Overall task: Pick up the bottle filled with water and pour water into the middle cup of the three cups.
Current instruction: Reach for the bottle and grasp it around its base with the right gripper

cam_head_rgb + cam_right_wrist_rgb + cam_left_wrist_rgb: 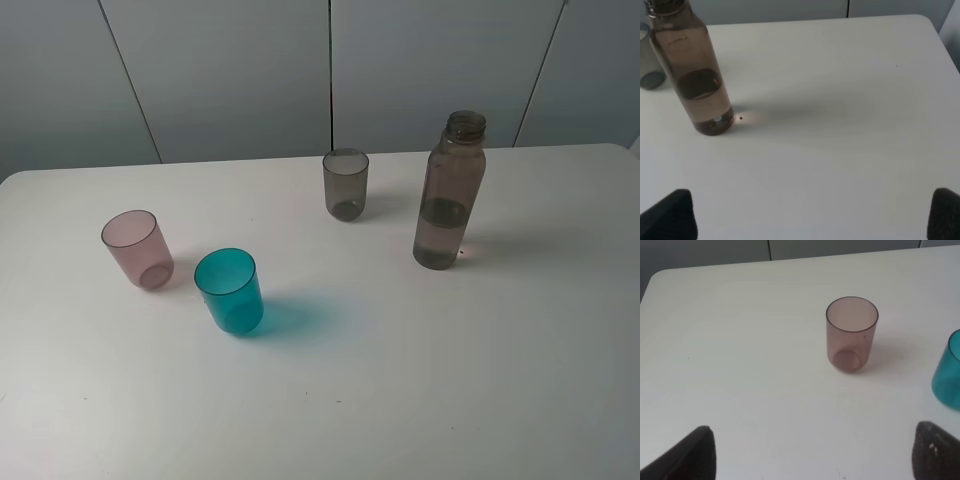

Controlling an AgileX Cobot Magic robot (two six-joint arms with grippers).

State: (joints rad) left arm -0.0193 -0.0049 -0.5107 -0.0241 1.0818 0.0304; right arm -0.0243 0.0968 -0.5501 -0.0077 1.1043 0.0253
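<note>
left gripper (pixel 816 456): jaws wide apart, empty | middle cup (pixel 947 371): upright ahead of it, off to one finger's side, near pink cup (pixel 851 335) | right gripper (pixel 810 215): jaws wide apart, empty | bottle (pixel 702 80): upright on table (pixel 450 380), part-filled, ahead and off-centre, grey cup (pixel 650 67) beyond it

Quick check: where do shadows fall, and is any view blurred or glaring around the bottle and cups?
Exterior high: sharp, no glare; soft shadows run right of the bottle and middle cup, the cup's tinted teal. Right wrist: a bright warm patch beside the bottle's base. Left wrist: pink cup crisp.
</note>
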